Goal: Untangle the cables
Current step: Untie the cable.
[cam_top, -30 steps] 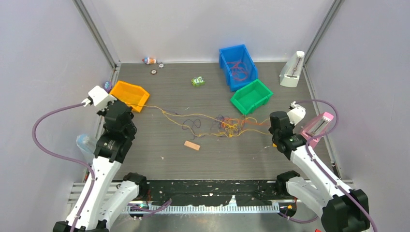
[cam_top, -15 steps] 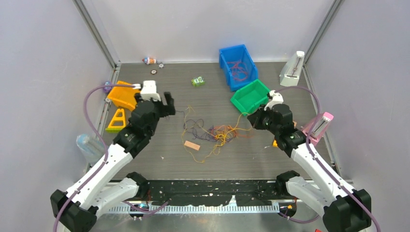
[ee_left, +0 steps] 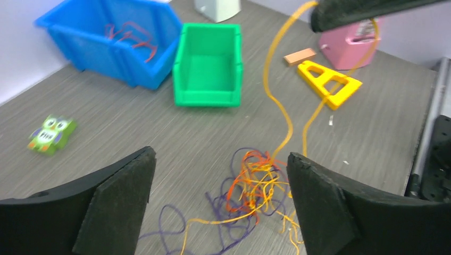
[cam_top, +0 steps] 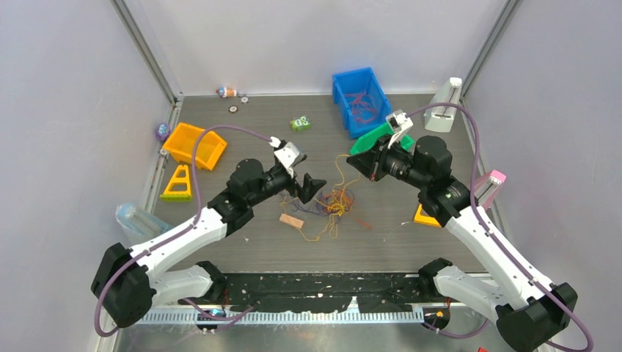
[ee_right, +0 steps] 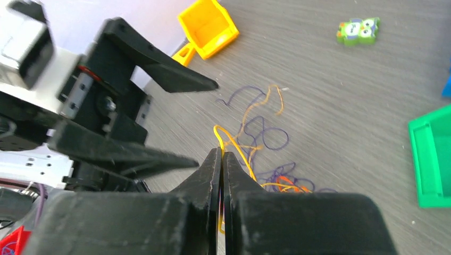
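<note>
The cables (cam_top: 334,202) lie in a loose tangle of orange-yellow, red and dark purple strands at mid-table. My left gripper (cam_top: 308,187) hovers just left of the tangle, open with nothing between its fingers; in its wrist view (ee_left: 219,155) the cables (ee_left: 260,180) show on the table between the two fingers. My right gripper (cam_top: 350,161) hangs above and to the right of the tangle, shut on an orange-yellow cable that rises from the heap. The right wrist view shows that strand (ee_right: 234,143) pinched at the closed tips (ee_right: 220,153).
A blue bin (cam_top: 359,99) with red strands and a green bin (cam_top: 367,143) stand at the back right. An orange bin (cam_top: 194,144) and a yellow triangle (cam_top: 178,183) are on the left. A tan block (cam_top: 291,221) lies by the tangle, an owl toy (cam_top: 299,123) behind it.
My left gripper has opened, let go of its strand and swung from the left edge to the middle. My right gripper moved inward and up with its cable. The stretched cables have bunched together.
</note>
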Motion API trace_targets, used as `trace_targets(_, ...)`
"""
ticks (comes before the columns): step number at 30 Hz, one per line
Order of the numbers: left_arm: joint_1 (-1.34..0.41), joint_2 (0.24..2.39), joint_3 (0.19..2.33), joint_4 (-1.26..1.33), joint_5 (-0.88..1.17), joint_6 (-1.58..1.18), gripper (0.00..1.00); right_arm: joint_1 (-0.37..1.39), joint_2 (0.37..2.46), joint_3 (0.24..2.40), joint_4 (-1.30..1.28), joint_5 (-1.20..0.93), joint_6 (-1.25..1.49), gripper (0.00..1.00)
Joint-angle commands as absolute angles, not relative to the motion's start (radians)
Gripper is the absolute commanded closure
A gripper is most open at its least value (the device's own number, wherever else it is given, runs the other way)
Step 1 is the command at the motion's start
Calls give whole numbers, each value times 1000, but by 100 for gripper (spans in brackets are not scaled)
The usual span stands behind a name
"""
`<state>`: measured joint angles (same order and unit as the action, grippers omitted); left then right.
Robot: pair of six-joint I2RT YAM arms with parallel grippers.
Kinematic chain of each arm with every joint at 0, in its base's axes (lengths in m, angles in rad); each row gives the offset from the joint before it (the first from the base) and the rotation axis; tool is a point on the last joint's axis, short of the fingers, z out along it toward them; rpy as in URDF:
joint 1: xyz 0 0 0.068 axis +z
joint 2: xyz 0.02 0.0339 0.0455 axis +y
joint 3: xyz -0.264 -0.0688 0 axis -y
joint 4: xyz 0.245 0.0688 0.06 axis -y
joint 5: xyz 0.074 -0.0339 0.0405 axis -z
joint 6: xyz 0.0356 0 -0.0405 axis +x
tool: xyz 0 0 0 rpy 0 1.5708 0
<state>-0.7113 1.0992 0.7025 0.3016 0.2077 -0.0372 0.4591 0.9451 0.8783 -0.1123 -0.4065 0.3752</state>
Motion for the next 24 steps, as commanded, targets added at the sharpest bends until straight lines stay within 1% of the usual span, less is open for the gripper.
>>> trace_targets(1, -749, 1130, 735, 490, 335, -9, 1, 468, 950, 977, -75, -470, 367, 94)
trace_targets(9, -792, 1196, 746, 543, 386, -11, 1, 467, 970, 1011, -52, -495, 392, 94)
trace_targets(15, -833, 1274, 760, 592, 380, -37, 3, 468, 984, 1028, -16, -492, 424, 94)
trace_targets(17, -847, 1316, 777, 591, 365, -41, 7, 468, 989, 1044, -15, -483, 427, 94)
trace_targets(18, -853, 1330, 784, 591, 361, -41, 13, 468, 992, 1056, -13, -481, 427, 94)
trace_targets(19, -855, 1343, 790, 592, 359, -47, 22, 469, 993, 1061, -12, -478, 429, 94)
trace_targets(20, -856, 1354, 792, 599, 353, -56, 34, 468, 994, 1072, -10, -477, 431, 94)
trace_targets(23, -856, 1365, 786, 627, 322, -94, 87, 468, 988, 1084, -8, -470, 436, 93)
trace_targets(24, -856, 1360, 787, 626, 314, -96, 99, 468, 986, 1078, -9, -449, 436, 80)
